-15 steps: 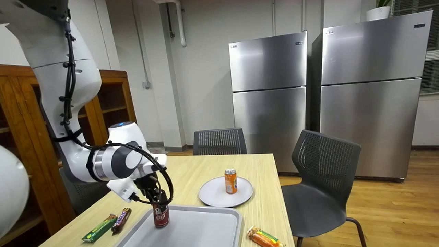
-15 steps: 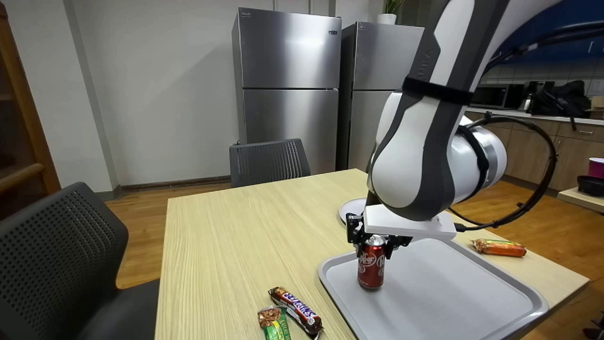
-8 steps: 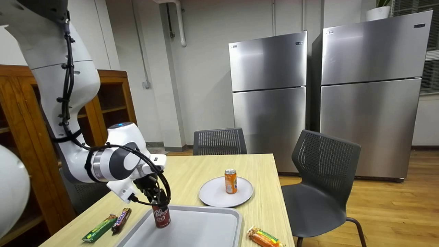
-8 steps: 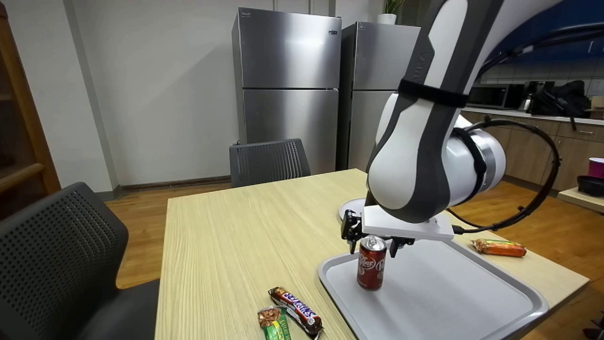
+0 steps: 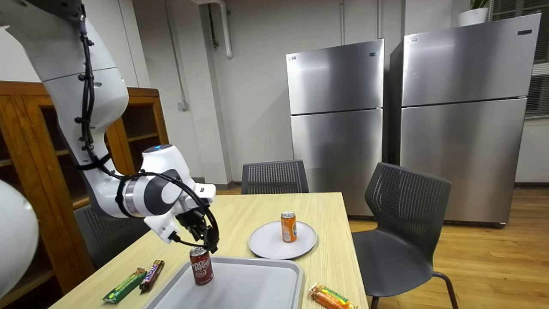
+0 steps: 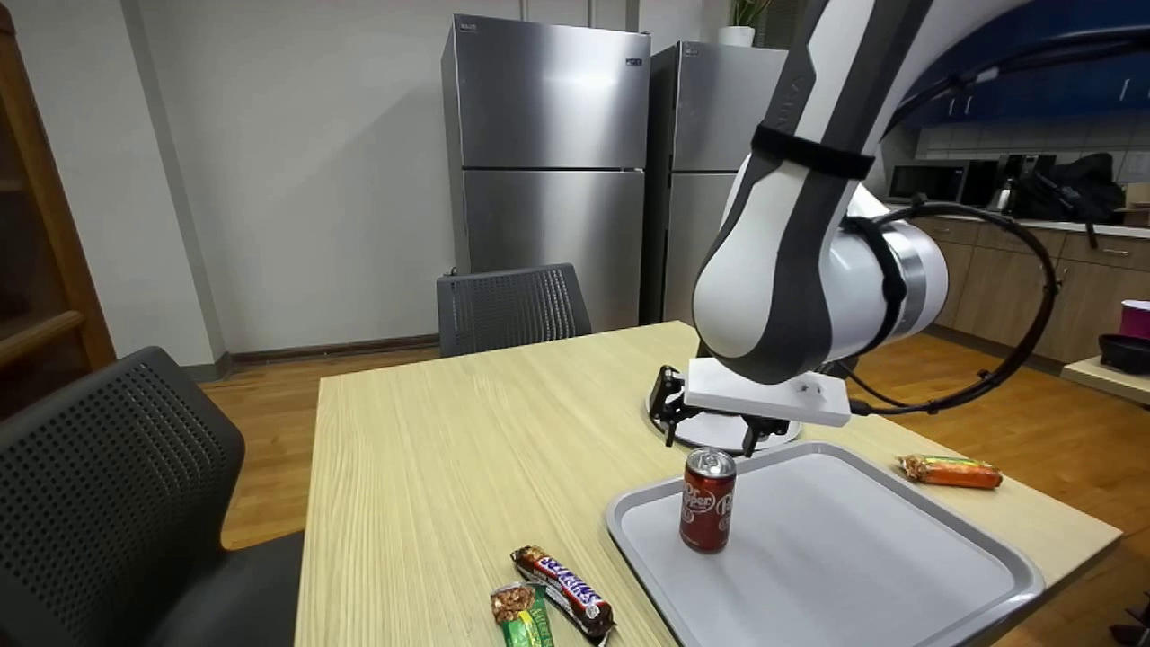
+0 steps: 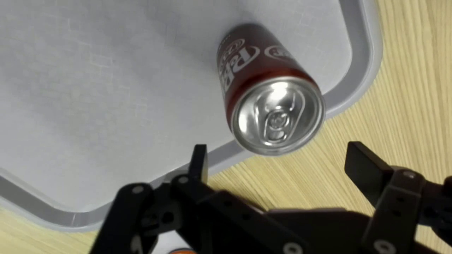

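Note:
A dark red Dr Pepper can [image 5: 201, 267] stands upright on the grey tray [image 5: 253, 283], near one corner, in both exterior views. My gripper [image 6: 710, 444] hangs above and slightly behind the can [image 6: 707, 503], apart from it. In the wrist view the silver can top [image 7: 278, 118] lies just beyond the fingertips, and the open gripper [image 7: 278, 155] has nothing between its black fingers [image 7: 367, 169]. A sliver of the orange can [image 7: 182, 251] shows at the bottom of that view.
An orange can [image 5: 288, 227] stands on a round plate [image 5: 263, 242] beyond the tray. A Snickers bar [image 6: 564, 591] and a green-wrapped bar [image 6: 524, 618] lie on one side of the tray, an orange-wrapped bar [image 6: 950, 471] on the opposite side. Dark chairs [image 5: 407, 240] surround the table.
The jaws have spread and let go of the red can, which stays standing on the tray. Over the last half second my gripper has risen and moved back from it.

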Available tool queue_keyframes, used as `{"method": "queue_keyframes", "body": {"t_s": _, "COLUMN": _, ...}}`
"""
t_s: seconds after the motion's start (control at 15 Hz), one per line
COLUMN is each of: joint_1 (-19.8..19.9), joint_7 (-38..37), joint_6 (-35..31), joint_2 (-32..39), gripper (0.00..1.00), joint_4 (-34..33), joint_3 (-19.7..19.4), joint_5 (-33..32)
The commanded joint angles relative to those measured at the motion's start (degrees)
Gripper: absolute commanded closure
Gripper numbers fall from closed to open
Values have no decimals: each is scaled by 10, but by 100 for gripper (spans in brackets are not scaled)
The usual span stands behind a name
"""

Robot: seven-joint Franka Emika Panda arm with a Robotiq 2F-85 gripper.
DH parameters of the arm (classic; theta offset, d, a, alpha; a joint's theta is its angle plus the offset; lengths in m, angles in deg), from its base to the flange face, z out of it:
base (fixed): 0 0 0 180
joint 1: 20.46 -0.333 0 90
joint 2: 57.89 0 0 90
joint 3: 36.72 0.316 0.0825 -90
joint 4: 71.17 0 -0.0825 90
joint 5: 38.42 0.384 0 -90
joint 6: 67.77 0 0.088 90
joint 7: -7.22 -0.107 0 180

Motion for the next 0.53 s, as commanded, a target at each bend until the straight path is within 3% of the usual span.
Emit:
{"method": "queue_keyframes", "body": {"t_s": 0.0, "joint_1": -40, "joint_7": -20, "joint_6": 49, "joint_2": -15, "gripper": 0, "joint_4": -17, "joint_3": -56, "joint_5": 2}}
{"method": "queue_keyframes", "body": {"t_s": 0.27, "joint_1": -47, "joint_7": -30, "joint_6": 69, "joint_2": -6, "gripper": 0, "joint_4": -42, "joint_3": -87, "joint_5": 4}}
{"method": "queue_keyframes", "body": {"t_s": 0.47, "joint_1": -17, "joint_7": -38, "joint_6": 79, "joint_2": 3, "gripper": 0, "joint_4": -64, "joint_3": -72, "joint_5": 3}}
